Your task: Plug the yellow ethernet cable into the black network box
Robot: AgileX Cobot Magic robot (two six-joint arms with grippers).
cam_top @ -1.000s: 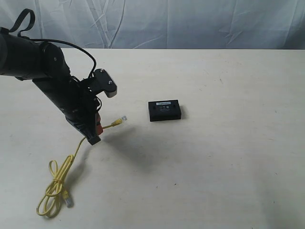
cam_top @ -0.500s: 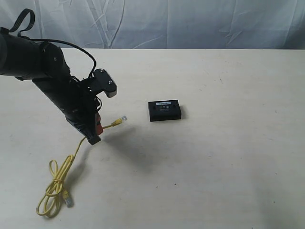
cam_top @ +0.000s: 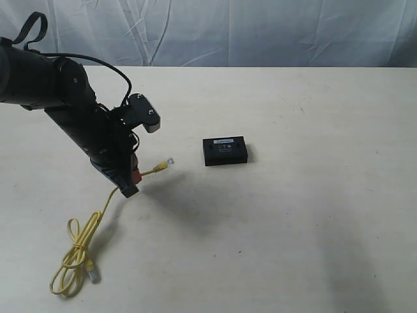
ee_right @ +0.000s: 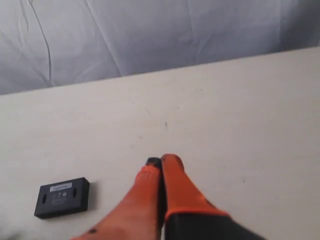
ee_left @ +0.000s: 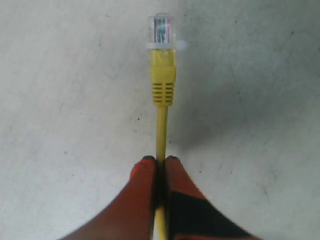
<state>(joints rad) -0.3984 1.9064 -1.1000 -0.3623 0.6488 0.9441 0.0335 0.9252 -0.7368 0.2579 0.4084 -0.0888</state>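
Note:
My left gripper (cam_top: 132, 184) (ee_left: 160, 161) is shut on the yellow ethernet cable (cam_top: 104, 207) (ee_left: 161, 132) a short way behind its clear plug (cam_top: 169, 161) (ee_left: 161, 29). The plug hangs just above the table and points toward the black network box (cam_top: 225, 150) (ee_right: 62, 197), which lies flat some way to its right. The rest of the cable trails down to a coil (cam_top: 73, 257) on the table at the front left. My right gripper (ee_right: 161, 161) is shut on nothing above the table; it does not show in the exterior view.
The cream table (cam_top: 306, 195) carries only the box and the cable. A wrinkled grey-white cloth backdrop (cam_top: 260, 29) hangs behind the far edge. The left arm's black body (cam_top: 71, 111) reaches in from the upper left.

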